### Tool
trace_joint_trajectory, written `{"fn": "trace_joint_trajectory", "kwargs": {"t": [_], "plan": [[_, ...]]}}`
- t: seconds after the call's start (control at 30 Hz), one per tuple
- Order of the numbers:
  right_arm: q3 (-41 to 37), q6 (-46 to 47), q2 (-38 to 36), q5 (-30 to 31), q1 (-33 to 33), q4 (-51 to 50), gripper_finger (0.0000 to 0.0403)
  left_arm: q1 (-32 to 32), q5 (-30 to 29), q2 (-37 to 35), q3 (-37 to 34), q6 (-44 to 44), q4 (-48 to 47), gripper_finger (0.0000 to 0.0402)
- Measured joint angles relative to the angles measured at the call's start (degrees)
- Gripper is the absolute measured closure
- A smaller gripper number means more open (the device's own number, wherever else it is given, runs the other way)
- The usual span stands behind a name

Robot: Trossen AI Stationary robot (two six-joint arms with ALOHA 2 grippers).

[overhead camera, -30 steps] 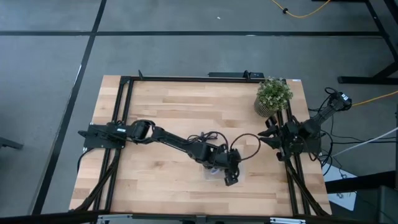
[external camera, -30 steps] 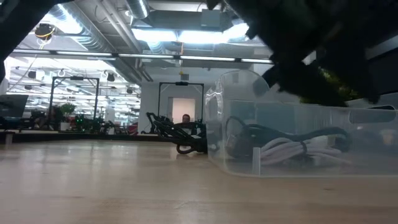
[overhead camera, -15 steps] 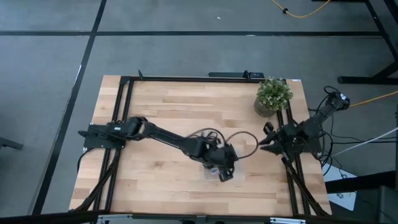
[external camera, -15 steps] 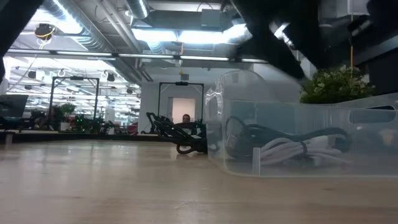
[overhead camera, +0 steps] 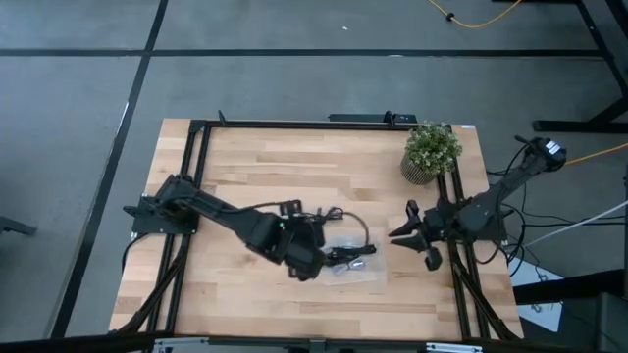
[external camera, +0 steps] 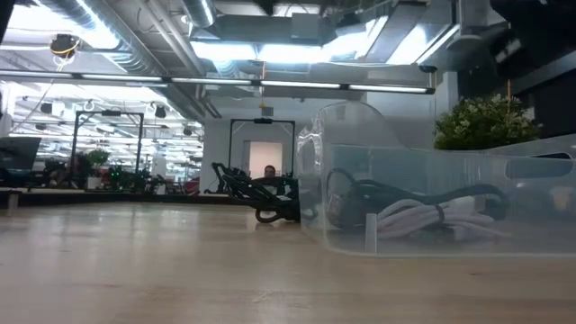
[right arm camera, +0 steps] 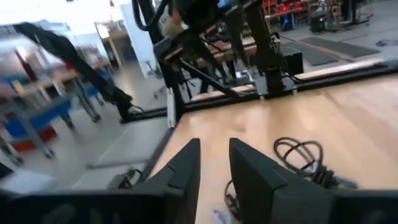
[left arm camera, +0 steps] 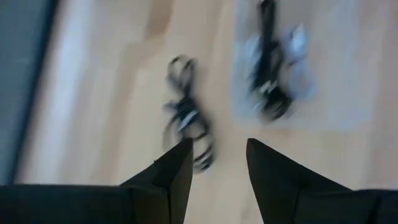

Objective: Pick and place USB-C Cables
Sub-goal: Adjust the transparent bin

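High view looks straight down on the whole counter (overhead camera: 245, 157); low view sits at counter level, close to the clear tray (external camera: 432, 202); 2 wrist views face the counter

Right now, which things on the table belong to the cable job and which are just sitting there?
Job:
- clear bin with a white cable and a black cable inside
- loose black cable bundle on the wood
- left gripper, jaws open, above that bundle

Not job:
- potted plant
- right gripper, moving at the table's right side

White cable (external camera: 432, 216), seemingly; black cable (left arm camera: 186, 118)
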Motion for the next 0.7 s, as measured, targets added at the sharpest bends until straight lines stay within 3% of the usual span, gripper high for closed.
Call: {"fn": "trace_joint_trajectory", "kwargs": {"t": [0.17,0.27,0.33,0.57,0.7], "plan": [[8.76,-6.74,9.00,1.26,-3.72,-10.97,0.0313,-0.96,-7.45,-0.89,-0.39,-0.10,-8.78,0.0258],[14.63,-6.16,12.33,4.98,-7.62,-21.24,0.0313,0.83,-11.94,-0.70,-0.67,1.26,-13.69,0.0258],[17.58,-2.92,14.37,4.30,-10.43,-26.97,0.0313,2.46,-13.15,-1.04,-0.67,0.49,-16.54,0.0258],[21.81,3.81,23.76,-16.14,-17.71,-32.19,0.0313,4.67,-11.75,-6.25,-9.63,-3.44,-15.88,0.0258],[22.73,3.98,28.97,-19.60,-19.51,-32.35,0.0313,2.48,-11.46,-12.81,-22.64,-8.12,-8.67,0.0258]]}}
